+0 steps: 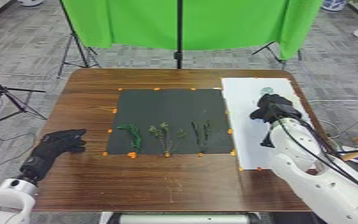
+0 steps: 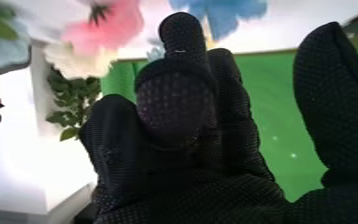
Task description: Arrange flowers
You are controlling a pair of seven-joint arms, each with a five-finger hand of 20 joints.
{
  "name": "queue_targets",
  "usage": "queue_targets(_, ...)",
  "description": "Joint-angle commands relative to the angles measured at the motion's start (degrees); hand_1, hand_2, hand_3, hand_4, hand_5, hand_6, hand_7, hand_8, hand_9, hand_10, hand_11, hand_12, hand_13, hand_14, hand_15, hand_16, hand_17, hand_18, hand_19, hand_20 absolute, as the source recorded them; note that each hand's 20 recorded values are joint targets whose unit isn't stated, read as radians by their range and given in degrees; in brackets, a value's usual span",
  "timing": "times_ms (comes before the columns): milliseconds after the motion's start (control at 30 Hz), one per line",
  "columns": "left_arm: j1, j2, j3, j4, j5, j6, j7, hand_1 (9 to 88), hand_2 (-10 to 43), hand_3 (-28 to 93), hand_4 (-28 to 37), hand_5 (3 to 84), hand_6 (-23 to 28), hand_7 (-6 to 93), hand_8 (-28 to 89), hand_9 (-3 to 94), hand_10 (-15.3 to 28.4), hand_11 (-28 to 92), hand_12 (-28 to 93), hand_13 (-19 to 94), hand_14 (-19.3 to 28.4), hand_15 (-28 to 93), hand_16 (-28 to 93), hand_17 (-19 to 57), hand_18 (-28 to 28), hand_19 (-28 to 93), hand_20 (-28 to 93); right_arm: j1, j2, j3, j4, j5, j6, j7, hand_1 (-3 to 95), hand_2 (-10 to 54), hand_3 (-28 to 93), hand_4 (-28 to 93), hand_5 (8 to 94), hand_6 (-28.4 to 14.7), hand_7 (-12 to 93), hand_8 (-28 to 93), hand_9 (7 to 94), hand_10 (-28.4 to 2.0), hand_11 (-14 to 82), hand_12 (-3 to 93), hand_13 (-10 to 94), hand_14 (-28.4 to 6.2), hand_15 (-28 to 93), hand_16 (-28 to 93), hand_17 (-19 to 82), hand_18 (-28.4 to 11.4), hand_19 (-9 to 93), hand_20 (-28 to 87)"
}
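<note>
My black-gloved right hand (image 1: 278,106) is near the brown wooden surface (image 1: 193,185)'s right edge, its grip I can't tell; green leafy stems (image 1: 166,134) point toward the far edge.

3 grn clusters (image 1: 135,137), 1 mat (image 1: 153,107), 1 wht sheet (image 1: 241,95)

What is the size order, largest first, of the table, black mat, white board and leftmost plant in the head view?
1. Table
2. Black mat and white board: too alike to rank, as an arm hides some board
3. Leftmost plant
</note>
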Motion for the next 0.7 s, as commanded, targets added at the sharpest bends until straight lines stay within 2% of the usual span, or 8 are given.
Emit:
queue_targets(33,0.76,-0.70,0.50,0.36,0.24,-0.56,-0.69,33.2,7.9,63,-11.9,49.0,6.1,11.7,-6,50.8,15.4,25,15,44,20.5,35,0,10.2,16.1,25,24,-2.43,-0.48,0.02,0.61,0.79,-0.18,0.66,34.3,-9.5,66,-7,55.7,-0.4,11,-7,73.9,-16.6,24.6,27.2,85,-5.4,60,34,60,-16.2,93,56)
queue_targets(200,0.87,-0.73,0.42,0.37,0.23,-0.38,-0.61,33.1,7.9,63,-11.9,49.0,6.0,11.7,-6,50.9,15.4,25,14,44,20.5,35,0,10.1,16.1,25,24,-3.86,-0.76,-0.90,1.36,0.17,3.92,0.11,42.0,-9.5,66,-9,60.6,0.0,14,-8,77.2,-14.8,26.1,26.5,88,-3.1,58,34,62,-14.3,93,55)
queue_targets(267,0.82,-0.74,0.40,0.38,0.20,-0.43,-0.68,33.2,8.0,63,-11.9,49.0,6.0,11.8,-6,50.8,15.5,25,15,44,20.5,35,0,10.1,16.1,25,24,-4.20,-0.92,-1.50,1.85,-0.04,7.13,-0.26,47.9,-9.5,62,-10,62.9,-0.1,15,-8,79.6,-13.4,21.2,34.3,89,-2.6,58,35,62,-13.6,93,54)
queue_targets(367,1.02,-0.84,0.29,0.30,0.19,-0.32,-0.65,33.2,8.0,63,-11.9,49.0,6.1,11.7,-6,50.8,15.5,25,15,44,20.5,35,0,10.1,16.1,25,24,-4.29,-0.84,-2.66,2.56,-0.61,12.03,-0.88,59.5,-9.5,53,-9,68.5,-0.4,18,7,85.6,-11.0,11.9,44.2,91,-1.2,56,36,64,-12.2,93,53)
queue_targets(467,1.24,-0.69,0.27,0.24,0.06,0.07,-0.21,33.3,8.1,63,-11.9,49.0,6.1,11.8,-6,50.8,15.4,25,15,44,20.5,35,0,10.1,16.1,26,24,-4.10,-0.62,-2.49,2.05,-0.17,13.88,-1.14,63.2,-9.5,54,-10,76.0,-2.1,21,15,89.5,-9.8,12.3,45.4,93,-0.7,56,36,66,-11.3,93,52)
queue_targets(533,1.48,-0.53,0.15,0.18,-0.10,1.05,0.48,33.2,8.1,63,-11.9,49.1,6.1,11.8,-6,50.8,15.4,25,15,44,20.5,35,0,10.1,16.1,26,24,-3.84,-0.33,-1.56,0.74,-0.19,14.77,-1.40,64.8,-9.5,54,-11,78.5,-2.9,22,16,90.9,-9.4,12.7,45.6,93,-0.5,56,36,67,-11.1,93,52)
queue_targets(600,1.97,-0.32,0.03,0.15,-0.91,3.08,1.60,33.2,8.1,63,-11.8,49.1,6.1,11.9,-6,50.8,15.4,26,15,44,20.6,35,0,10.0,16.2,26,24,-3.22,0.11,-0.52,-1.37,0.09,16.11,-1.76,65.2,-9.5,55,-11,79.4,-3.2,21,16,91.3,-9.5,12.7,45.7,93,-0.4,56,37,67,-11.0,93,52)
queue_targets(700,2.89,0.15,0.35,0.23,-2.84,8.33,4.02,32.7,8.6,63,-12.4,49.0,6.0,12.0,-6,51.0,15.4,26,15,44,20.7,35,0,10.2,16.2,26,24,0.23,0.40,-0.69,-3.91,0.54,18.08,-3.33,65.4,-9.5,55,-11,80.0,-3.4,22,16,91.6,-9.6,12.6,45.7,94,-0.1,56,37,67,-10.9,93,52)
